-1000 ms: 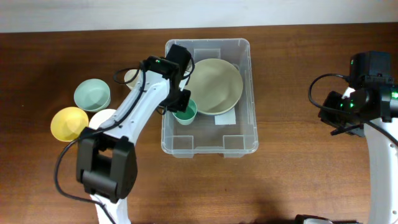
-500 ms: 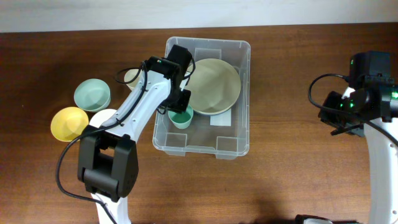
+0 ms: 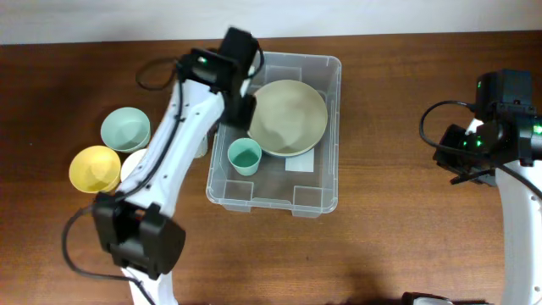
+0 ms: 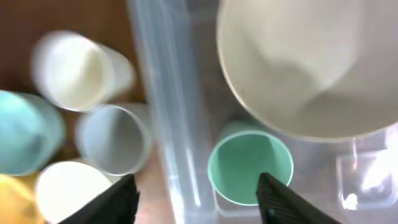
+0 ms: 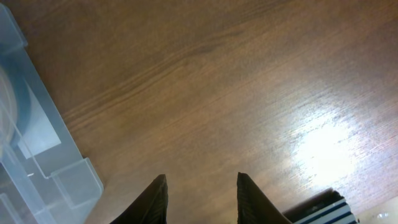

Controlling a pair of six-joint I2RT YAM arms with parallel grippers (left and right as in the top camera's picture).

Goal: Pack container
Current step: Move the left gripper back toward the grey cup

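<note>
Container point(image 3: 333, 127): clear plastic bin on the counter point(image 3: 398, 246), midway along the far edge, long axis running far to near, sitting slightly skewed to that edge

Contents: large cream bowl point(image 3: 290, 117) fills the far end; small green cup point(image 3: 245, 156) stands upright just beside it, against the left wall; white label point(image 3: 301, 163) on the base, partly under the bowl. The near end of the floor is bare

Left end effector point(image 4: 196, 180): fingers apart, nothing between them, hanging over the container's left wall and the green cup

Right end effector point(image 5: 202, 176): fingers apart, empty, over bare wood toward the right edge, well apart from the container

Not yet packed, toward the left edge: mint bowl point(image 3: 125, 130), yellow bowl point(image 3: 94, 168), and pale cups point(image 4: 115, 137) partly hidden by the arm in the overhead view

Handling, my judgement: thin-walled and light even with this load, so I expect it to slide on the smooth wood at any sideways nudge. Walls likely flex; the rounded rim and moulded ribs should be the stiff parts. The plastic looks slick, and being transparent its edges read poorly in the wrist view

Where to hold: pinch the rim at the near short end, one finger inside and one outside, since no contents crowd that wall. Release items low and avoid pressing on the walls
</note>
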